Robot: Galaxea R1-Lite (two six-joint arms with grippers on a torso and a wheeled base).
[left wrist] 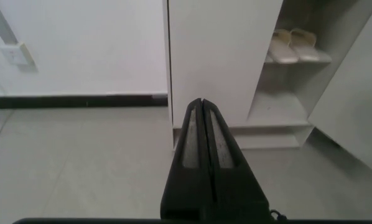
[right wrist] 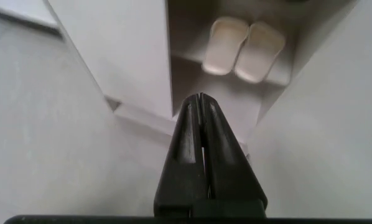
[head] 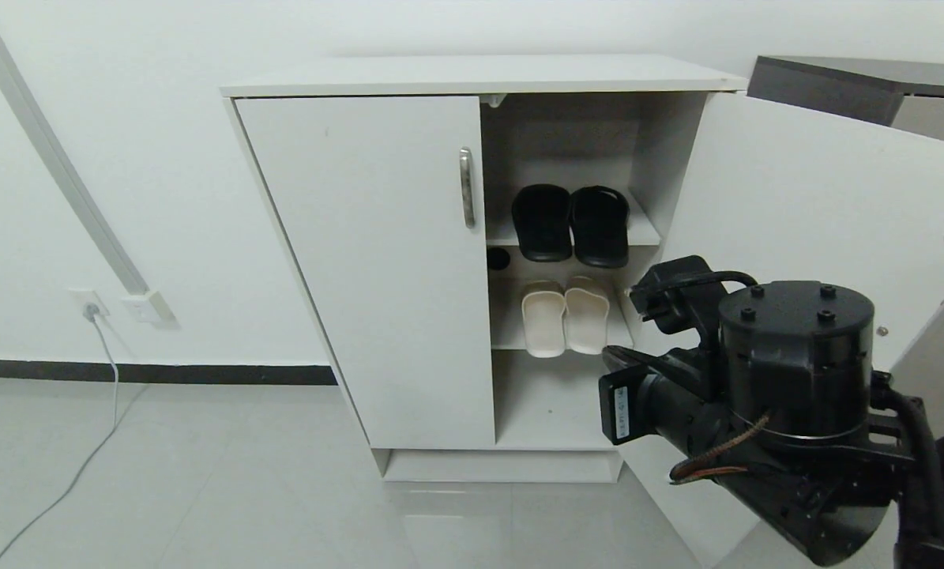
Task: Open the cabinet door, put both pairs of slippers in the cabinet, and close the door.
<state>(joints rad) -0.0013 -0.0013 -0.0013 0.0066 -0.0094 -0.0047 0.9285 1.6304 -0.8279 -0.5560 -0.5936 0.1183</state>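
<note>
The white cabinet [head: 361, 261] stands against the wall with its right door [head: 819, 205] swung open and its left door shut. A black pair of slippers [head: 570, 223] lies on the upper shelf. A cream pair of slippers [head: 565, 316] [left wrist: 296, 45] [right wrist: 243, 45] lies on the shelf below. My right gripper [right wrist: 200, 98] is shut and empty, held in front of the open compartment beside the open door; its arm [head: 756, 379] shows at the lower right of the head view. My left gripper [left wrist: 201, 102] is shut and empty, low over the floor before the shut left door.
A metal handle [head: 465, 188] runs down the shut left door. The bottom compartment [head: 550, 403] holds nothing. A wall socket with a grey cable [head: 92, 312] is at the left. Grey floor tiles spread in front.
</note>
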